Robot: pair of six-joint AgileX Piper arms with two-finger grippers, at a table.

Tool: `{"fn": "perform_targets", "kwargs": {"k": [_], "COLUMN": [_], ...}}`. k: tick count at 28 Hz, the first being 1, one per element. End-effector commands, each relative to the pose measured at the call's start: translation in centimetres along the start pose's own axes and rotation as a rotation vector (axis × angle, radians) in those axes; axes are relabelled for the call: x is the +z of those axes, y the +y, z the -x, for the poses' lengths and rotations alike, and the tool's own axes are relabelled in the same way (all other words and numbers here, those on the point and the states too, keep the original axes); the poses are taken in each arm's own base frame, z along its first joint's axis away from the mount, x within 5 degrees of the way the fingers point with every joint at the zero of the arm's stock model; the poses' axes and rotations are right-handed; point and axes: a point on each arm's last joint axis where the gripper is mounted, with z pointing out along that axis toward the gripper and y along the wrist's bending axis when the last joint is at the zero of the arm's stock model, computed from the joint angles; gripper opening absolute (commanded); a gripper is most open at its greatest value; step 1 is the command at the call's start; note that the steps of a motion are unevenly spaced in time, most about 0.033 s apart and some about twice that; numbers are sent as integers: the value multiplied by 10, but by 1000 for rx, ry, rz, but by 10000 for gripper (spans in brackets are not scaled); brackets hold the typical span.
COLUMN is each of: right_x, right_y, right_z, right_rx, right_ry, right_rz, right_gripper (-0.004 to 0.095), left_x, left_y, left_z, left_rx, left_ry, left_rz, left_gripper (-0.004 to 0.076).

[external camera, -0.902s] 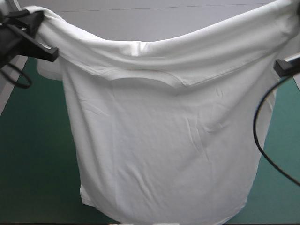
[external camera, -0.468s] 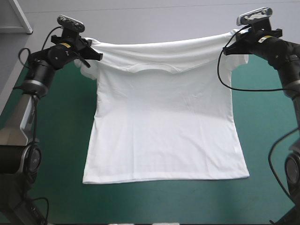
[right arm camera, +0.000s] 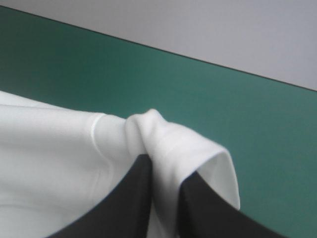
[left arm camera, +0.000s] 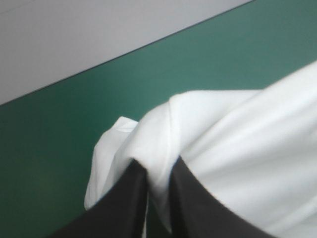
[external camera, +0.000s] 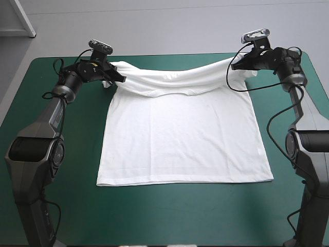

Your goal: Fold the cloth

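Observation:
The white T-shirt (external camera: 182,134) lies mostly flat on the teal-green table, hem toward the near edge. Its shoulder line sags in a band between the two grippers near the far edge. My left gripper (external camera: 117,77) is starting to open on the T-shirt at the left shoulder, and the left wrist view shows the T-shirt (left arm camera: 233,144) pinched between the black fingers (left arm camera: 121,203). My right gripper (external camera: 235,64) is starting to open on the T-shirt at the right shoulder; in the right wrist view a fold of the T-shirt (right arm camera: 163,144) bulges out between the fingers (right arm camera: 133,198).
The table's far edge (external camera: 169,55) runs just beyond both grippers. Bare teal-green cover (external camera: 164,216) lies between the hem and the near edge, and strips of it flank the shirt on both sides.
Both arms have carried the held shirt away and down from hanging close to the camera. Its body now lies spread on the table, and the grippers sit low near the far edge.

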Motion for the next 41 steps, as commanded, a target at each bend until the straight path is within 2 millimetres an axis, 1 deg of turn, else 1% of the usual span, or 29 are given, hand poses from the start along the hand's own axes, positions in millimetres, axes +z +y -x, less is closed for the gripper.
{"fn": "perform_targets", "kwargs": {"k": [1,3,4,5,7,10,11,12,14,15,18,20,23,26,27,29,30,31,32,33,34,37,38,41], "right_x": [-36,-45,-51,-58,-84,-136,-150,-173,-203,-222,-274,-301,-326,-343,-346,-348,-346,-339,-336,-334,-332,-327,-327,-322], "right_y": [-5,-4,-4,-4,-4,-3,-1,4,9,12,23,30,39,48,51,57,59,62,64,66,67,75,77,80], "right_z": [34,37,41,43,54,68,70,73,75,75,75,73,68,60,56,47,40,22,13,3,-4,-40,-49,-65], "right_rx": [13,10,13,12,11,26,31,28,31,35,58,70,113,122,134,148,150,159,157,161,163,187,184,195], "right_ry": [-141,-137,-140,-141,-164,-182,-177,-165,-155,-151,-158,-155,-161,-170,-166,-149,-128,-70,-46,-27,-16,1,2,14], "right_rz": [-37,-32,-29,-28,-33,-22,-15,-1,10,13,18,27,35,47,63,94,105,118,122,123,121,115,111,104], "right_gripper": [414,577,620,633,623,582,569,542,496,469,398,370,350,350,350,350,350,350,350,350,350,350,350,350], "left_x": [-33,-38,-42,-47,-64,-104,-115,-130,-155,-168,-212,-240,-274,-287,-289,-286,-284,-275,-272,-268,-265,-246,-241,-233], "left_y": [4,4,4,3,1,-4,-5,-7,-12,-14,-22,-29,-40,-52,-57,-66,-70,-80,-84,-89,-92,-103,-105,-107], "left_z": [35,37,39,41,48,60,64,66,68,68,67,61,46,19,7,-20,-32,-66,-77,-94,-103,-147,-158,-170], "left_rx": [-23,-31,-29,-27,-8,-5,-5,-16,-45,-71,-135,-153,-186,-195,-203,-232,-247,-292,-308,-329,-345,-400,-409,-440], "left_ry": [-136,-132,-132,-128,-127,-107,-104,-92,-83,-92,-135,-166,-182,-111,-72,24,67,168,192,222,231,315,345,359], "left_rz": [42,35,31,24,15,-12,-12,-21,-31,-28,-9,-1,-2,-28,-41,-71,-82,-108,-121,-131,-135,-137,-136,-135], "left_gripper": [272,337,342,341,340,340,340,340,335,334,333,333,332,333,333,333,333,333,333,333,333,333,333,333]}}
